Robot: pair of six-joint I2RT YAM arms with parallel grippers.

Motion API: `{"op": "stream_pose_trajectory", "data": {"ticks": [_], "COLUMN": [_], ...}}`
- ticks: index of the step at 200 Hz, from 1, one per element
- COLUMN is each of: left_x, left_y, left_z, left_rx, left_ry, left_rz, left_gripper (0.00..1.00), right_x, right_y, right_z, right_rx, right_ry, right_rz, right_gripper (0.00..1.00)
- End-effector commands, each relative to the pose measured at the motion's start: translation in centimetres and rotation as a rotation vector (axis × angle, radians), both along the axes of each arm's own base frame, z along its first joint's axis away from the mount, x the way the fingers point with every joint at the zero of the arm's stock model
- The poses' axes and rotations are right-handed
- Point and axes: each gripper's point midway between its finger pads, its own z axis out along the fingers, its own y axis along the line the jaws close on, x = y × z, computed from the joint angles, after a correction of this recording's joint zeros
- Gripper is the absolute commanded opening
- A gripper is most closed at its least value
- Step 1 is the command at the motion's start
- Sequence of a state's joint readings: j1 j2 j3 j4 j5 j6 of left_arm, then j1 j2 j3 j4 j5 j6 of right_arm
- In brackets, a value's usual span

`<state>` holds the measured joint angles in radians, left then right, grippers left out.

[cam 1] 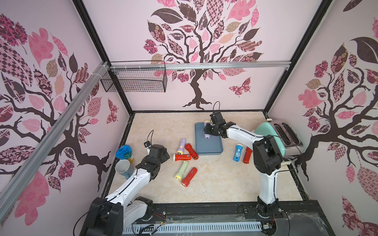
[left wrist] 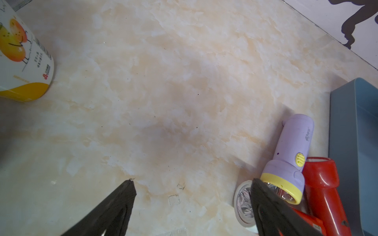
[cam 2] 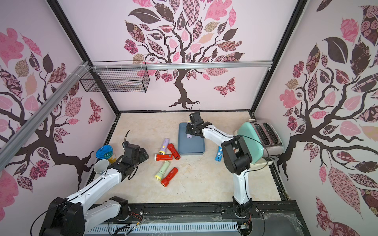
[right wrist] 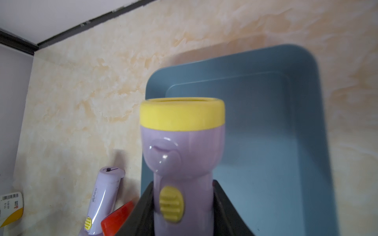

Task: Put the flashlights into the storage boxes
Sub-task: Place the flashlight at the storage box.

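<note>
The right fingers (right wrist: 143, 214) clenched a lilac plastic flashlight with a yellow head (right wrist: 182, 153) over the shallow grey-blue plastic tray (cam 1: 208, 146). The left fingers (left wrist: 122, 200) stood spread, grasping nothing, above the marbled worktop (left wrist: 163, 102), left of five loose flashlights (cam 1: 185, 157).

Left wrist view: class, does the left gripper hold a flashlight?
No, the left gripper stands open with nothing between its jaws.
</note>
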<state>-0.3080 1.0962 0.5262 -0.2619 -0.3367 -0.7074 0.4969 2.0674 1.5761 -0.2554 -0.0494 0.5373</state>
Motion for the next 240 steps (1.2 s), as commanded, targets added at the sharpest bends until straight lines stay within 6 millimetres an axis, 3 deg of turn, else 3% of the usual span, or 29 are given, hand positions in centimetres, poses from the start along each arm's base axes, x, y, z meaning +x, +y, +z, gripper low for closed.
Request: {"op": "stream_pose_trajectory", "data": {"ticks": [1,71,113,147,170,195,216,240], "left_x": [0.2,0.6,0.8,0.8,0.8,0.8,0.9,1.0], "left_y": [0.1,-0.4,-0.8,-0.5,-0.5,-1.2,-2.6,-4.8], "left_z": [-0.3,-0.7,-1.0,-1.1,-1.1,-0.9,-0.8,-0.5], "left_rx": [-0.001,-0.018,-0.02,-0.012,-0.01,-0.021,-0.074,-0.14], "left_ry": [-0.002,0.015,0.035,0.037,0.037,0.03,-0.01,-0.05], "left_rz": [0.007,-0.002,-0.017,-0.009,-0.011,-0.055,-0.129,-0.247], "left_gripper": [0.91,0.91,0.92,0.92,0.92,0.97,0.97,0.97], "right_x": [1.2,2.1,2.9,3.2,2.9,2.1,0.4,-3.1], "right_y": [2.2,3.9,4.7,4.8,4.7,3.5,-0.3,-6.5], "right_z": [-1.7,-5.2,-5.1,-4.7,-3.1,1.6,6.3,8.9], "right_rx": [0.028,0.056,0.087,0.084,0.084,0.041,-0.057,-0.213], "right_ry": [0.012,0.065,0.073,0.081,0.067,0.001,-0.111,-0.278], "right_rz": [0.048,0.06,0.055,0.049,0.061,0.071,0.017,-0.078], "right_gripper": [0.36,0.39,0.43,0.54,0.56,0.64,0.76,0.82]}}
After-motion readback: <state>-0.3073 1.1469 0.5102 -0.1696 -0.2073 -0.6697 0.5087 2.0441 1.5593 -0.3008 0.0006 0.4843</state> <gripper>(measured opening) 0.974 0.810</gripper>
